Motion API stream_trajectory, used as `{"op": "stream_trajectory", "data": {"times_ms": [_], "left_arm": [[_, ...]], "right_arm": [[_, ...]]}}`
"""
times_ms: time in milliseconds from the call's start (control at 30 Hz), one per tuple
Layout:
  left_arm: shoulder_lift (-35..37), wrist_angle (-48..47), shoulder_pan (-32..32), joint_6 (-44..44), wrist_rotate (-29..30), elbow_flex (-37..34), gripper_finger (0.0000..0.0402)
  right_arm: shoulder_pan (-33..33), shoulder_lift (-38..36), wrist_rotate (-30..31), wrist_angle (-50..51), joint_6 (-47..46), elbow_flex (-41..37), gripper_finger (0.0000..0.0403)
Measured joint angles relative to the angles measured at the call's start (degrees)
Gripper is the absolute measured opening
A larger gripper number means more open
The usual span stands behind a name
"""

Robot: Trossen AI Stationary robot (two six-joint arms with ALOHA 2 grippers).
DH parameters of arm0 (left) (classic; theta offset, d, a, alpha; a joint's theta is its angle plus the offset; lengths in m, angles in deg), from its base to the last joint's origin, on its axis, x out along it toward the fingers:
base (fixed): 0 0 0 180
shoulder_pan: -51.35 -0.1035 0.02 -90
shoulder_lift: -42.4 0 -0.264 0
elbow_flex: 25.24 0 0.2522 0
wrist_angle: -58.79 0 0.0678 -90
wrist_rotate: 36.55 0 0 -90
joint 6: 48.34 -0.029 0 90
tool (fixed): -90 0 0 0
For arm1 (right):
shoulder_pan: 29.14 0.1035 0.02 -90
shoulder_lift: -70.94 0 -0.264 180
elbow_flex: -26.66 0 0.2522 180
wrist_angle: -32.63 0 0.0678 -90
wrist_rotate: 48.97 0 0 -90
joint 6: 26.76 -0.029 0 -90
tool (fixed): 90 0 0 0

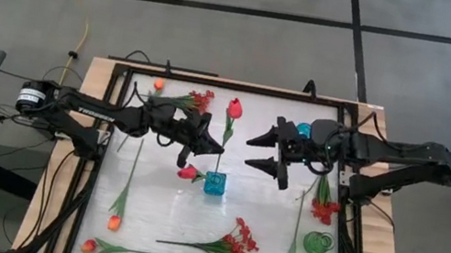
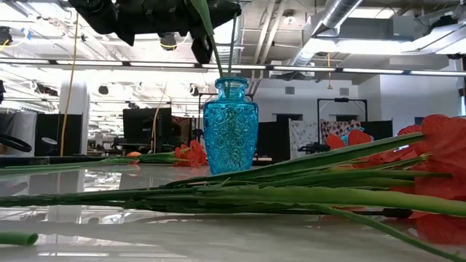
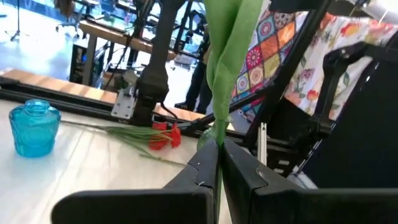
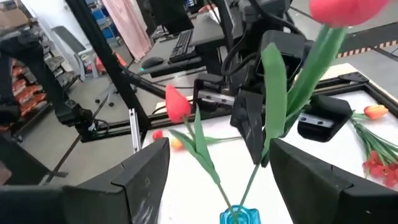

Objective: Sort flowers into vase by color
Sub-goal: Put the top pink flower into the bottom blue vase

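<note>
Left gripper (image 1: 195, 146): fingers closed on the stem of a red tulip (image 1: 234, 108), gripping it low on the stem; the bloom stands well beyond the fingertips.
Held stem, long axis: near upright, slightly tilted; its lower end runs down from the fingers into the neck of the blue vase (image 1: 214, 183).
Vase position: directly below and just beside the left fingers, on the counter (image 1: 154, 216).
Second flower: a red bud (image 1: 188, 173) leans out of the same vase; its stem seems already seated, though the neck is partly hidden.
Right gripper (image 1: 269, 151): fingers spread wide, holding nothing, facing the vase and the held stem from the opposite side, near but apart.
Nearer arm: the left, already on the stem.
Judged next move: the left fingers need to lower along the stem's axis, then release.
Remaining flowers: lying flat on the counter, well apart from both sets of fingers.
</note>
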Motion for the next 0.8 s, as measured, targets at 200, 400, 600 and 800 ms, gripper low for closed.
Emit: {"op": "stream_trajectory", "data": {"times_ms": [200,400,600,800], "left_arm": [[0.0,-1.7,1.6,-4.4,-0.3,0.0,0.0000],[0.0,-5.5,2.8,-9.2,-0.2,0.0,0.0000],[0.0,-8.8,3.8,-12.9,0.7,0.0,0.0000],[0.0,-10.3,4.4,-12.8,2.9,0.0,0.0000]], "right_arm": [[2.8,-0.4,-0.2,5.8,4.7,0.0,0.0302],[5.3,-0.4,-0.3,8.3,10.8,0.0,0.0302],[7.1,-0.4,-0.3,8.3,14.3,0.0,0.0302],[7.1,-0.4,-0.3,8.3,14.3,0.0,0.0302]]}}
